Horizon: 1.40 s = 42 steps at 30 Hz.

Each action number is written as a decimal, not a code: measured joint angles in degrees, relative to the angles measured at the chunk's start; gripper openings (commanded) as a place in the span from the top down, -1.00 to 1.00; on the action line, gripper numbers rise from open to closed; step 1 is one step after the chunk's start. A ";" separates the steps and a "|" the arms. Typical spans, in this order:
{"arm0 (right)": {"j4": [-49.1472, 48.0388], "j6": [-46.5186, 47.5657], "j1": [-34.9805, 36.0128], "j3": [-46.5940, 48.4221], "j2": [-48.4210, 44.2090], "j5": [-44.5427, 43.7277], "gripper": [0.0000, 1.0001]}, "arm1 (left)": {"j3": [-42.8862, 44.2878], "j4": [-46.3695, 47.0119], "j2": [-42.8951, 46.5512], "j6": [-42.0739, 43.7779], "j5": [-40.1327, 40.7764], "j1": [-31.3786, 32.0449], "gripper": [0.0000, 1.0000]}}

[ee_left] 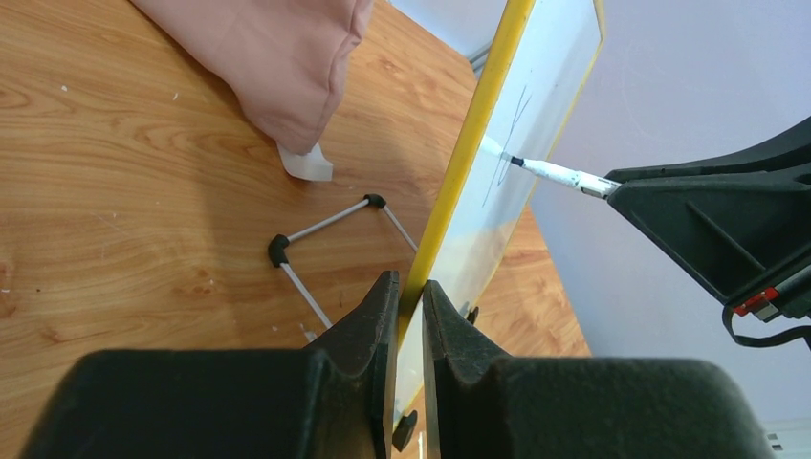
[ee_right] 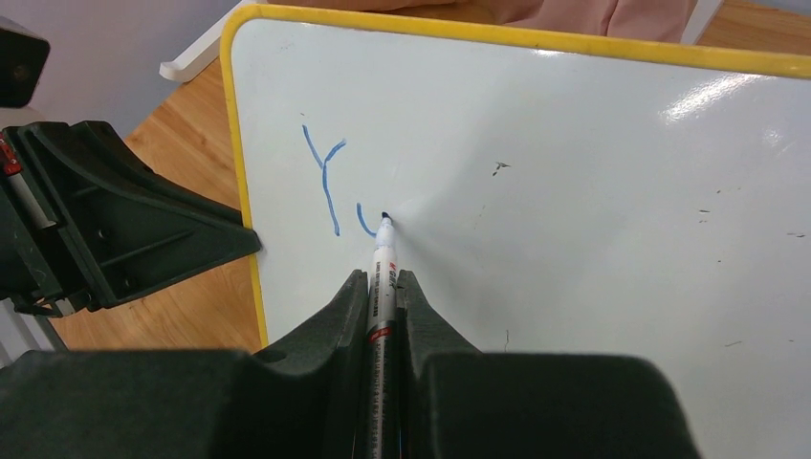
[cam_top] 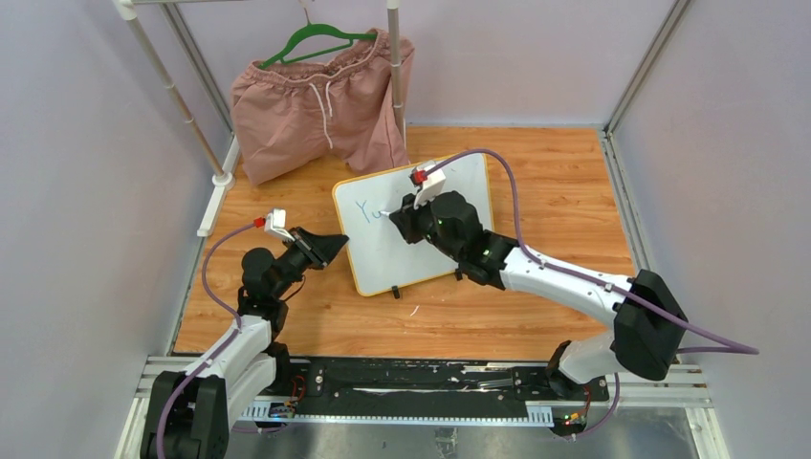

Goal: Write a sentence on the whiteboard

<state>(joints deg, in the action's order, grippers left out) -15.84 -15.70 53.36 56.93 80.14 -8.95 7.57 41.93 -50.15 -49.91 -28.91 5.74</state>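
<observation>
left gripper [ee_left: 409, 287]: clamped on whiteboard [ee_right: 593, 210] frame, steadying it
right gripper [ee_right: 381, 282]: pinching marker [ee_right: 385, 239]
step: tip on board, curving "o" beside Y [ee_right: 325, 177]; use light, even pressure

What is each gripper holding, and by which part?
The left gripper clamps the whiteboard by its yellow frame edge; right gripper grips the marker by its barrel.
</observation>
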 measured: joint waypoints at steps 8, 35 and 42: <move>-0.07 -0.02 -0.15 0.79 0.70 0.81 1.00 | -0.11 0.00 0.02 0.02 0.09 0.00 0.98; 0.04 -0.72 -0.15 0.92 -1.16 1.81 1.00 | -0.48 0.09 0.72 0.00 -0.04 0.00 0.99; 0.39 0.35 -0.44 -1.16 -6.84 0.20 1.00 | -0.52 0.09 0.92 0.00 -0.02 0.00 0.99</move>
<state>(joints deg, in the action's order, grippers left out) -15.44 -15.35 52.93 55.77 73.30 -8.75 7.05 42.02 -49.23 -49.91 -28.93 5.74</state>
